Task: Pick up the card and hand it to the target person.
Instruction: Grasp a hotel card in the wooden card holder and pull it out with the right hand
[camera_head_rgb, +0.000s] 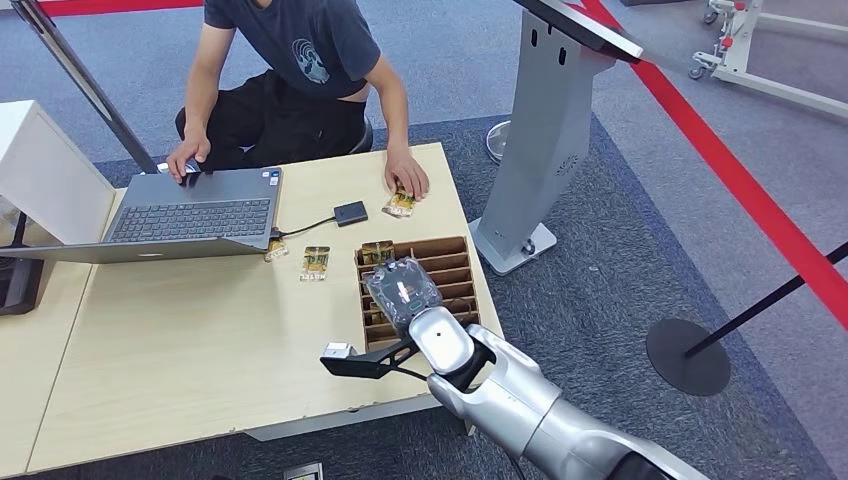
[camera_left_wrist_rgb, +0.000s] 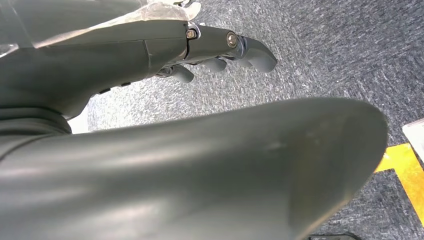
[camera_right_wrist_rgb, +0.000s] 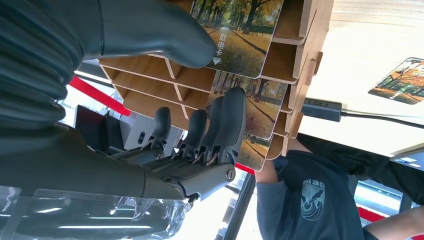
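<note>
A light wooden tabletop (camera_head_rgb: 200, 350) fills the left of the head view, with a person (camera_head_rgb: 290, 70) in a dark T-shirt seated at its far edge. A brown slotted card rack (camera_head_rgb: 450, 262) sits at the tabletop's right edge, near the front corner. The robot's right hand (camera_head_rgb: 402, 292) hovers over the rack, wrapped in clear plastic. In the right wrist view its thumb (camera_right_wrist_rgb: 165, 35) lies against a card (camera_right_wrist_rgb: 240, 40) printed with an autumn tree avenue, standing in a slot of the rack, while the fingers (camera_right_wrist_rgb: 230, 117) reach in from the other side of a second such card; whether the hand actually grips a card cannot be told. More cards lie flat on the tabletop: two (camera_head_rgb: 315, 262) just in front of an open grey laptop (camera_head_rgb: 190, 215) at the far left, and one (camera_head_rgb: 401, 203) under the person's hand near the far right corner. A small black device (camera_head_rgb: 350, 212) on a cable sits between laptop and rack. The left hand (camera_left_wrist_rgb: 220, 55) hangs over grey carpet, fingers extended, holding nothing.
</note>
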